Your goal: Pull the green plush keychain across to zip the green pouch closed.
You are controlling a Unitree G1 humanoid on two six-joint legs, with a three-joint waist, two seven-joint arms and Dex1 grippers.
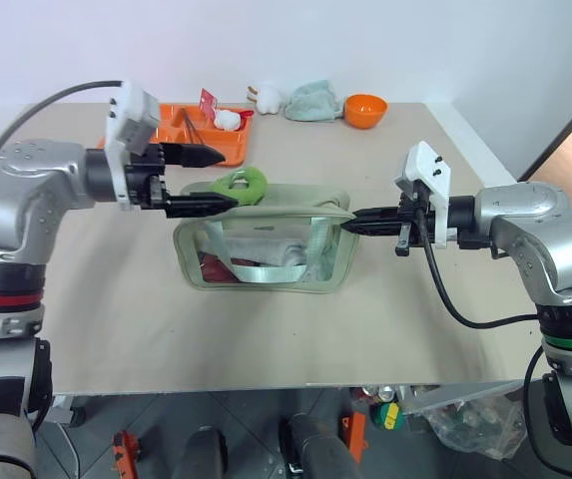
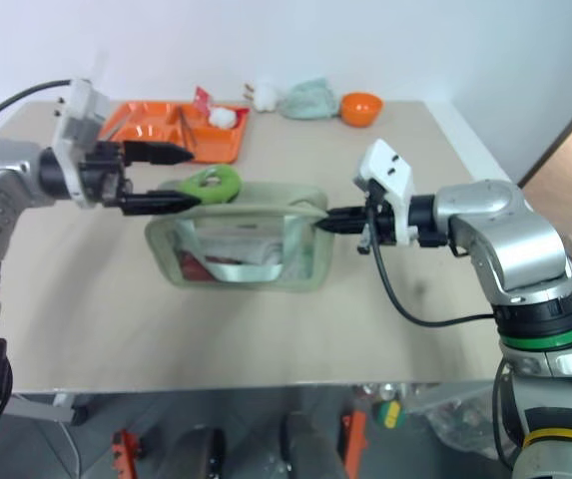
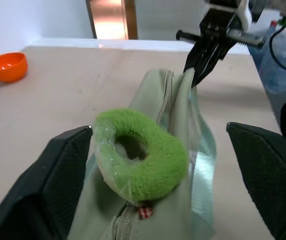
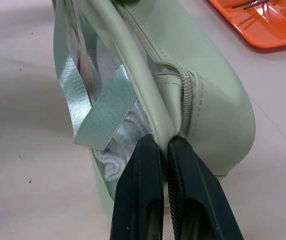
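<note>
The green pouch [image 1: 266, 261] stands in the middle of the table, with its clear side facing me and a pale strap across it outside. The green plush keychain [image 1: 242, 184], a lime fuzzy ring, rests on the pouch's top at its left end. My left gripper [image 1: 224, 180] is open and level, one finger on either side of the keychain [image 3: 142, 155] without pinching it. My right gripper [image 1: 351, 224] is shut on the pouch's right end. In the right wrist view its fingers [image 4: 139, 190] pinch the seam by the zipper's end.
At the back of the table lie an orange tray [image 1: 182, 138] with small items, a white plush toy [image 1: 268, 97], a pale teal cloth [image 1: 313, 101] and an orange bowl [image 1: 365, 110]. The table's front edge [image 1: 295, 384] is well in front of the pouch.
</note>
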